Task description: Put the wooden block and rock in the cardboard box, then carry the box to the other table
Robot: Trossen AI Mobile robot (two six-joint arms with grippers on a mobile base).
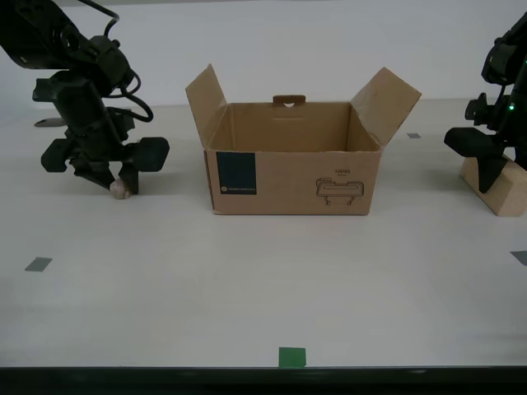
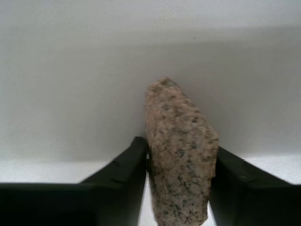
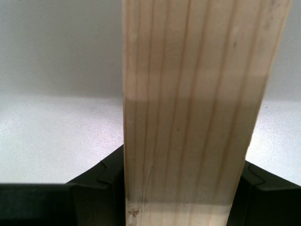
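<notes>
The cardboard box (image 1: 292,173) stands open in the middle of the table, its flaps up and its navy label facing the camera. At the exterior view's left, my second gripper (image 1: 115,183) reaches down to the table and is shut on the rock (image 1: 121,189). In the second wrist view the speckled pink rock (image 2: 181,155) is pressed between both fingers (image 2: 127,169). At the exterior view's right, my first gripper (image 1: 490,177) is shut on the wooden block (image 1: 504,191), whose pale grain (image 3: 193,113) fills the first wrist view. The other table is out of view.
The smooth off-white table carries grey tape squares (image 1: 38,264) (image 1: 520,257) (image 1: 413,136) and a green one (image 1: 291,356) near its front edge. A white wall runs behind the table.
</notes>
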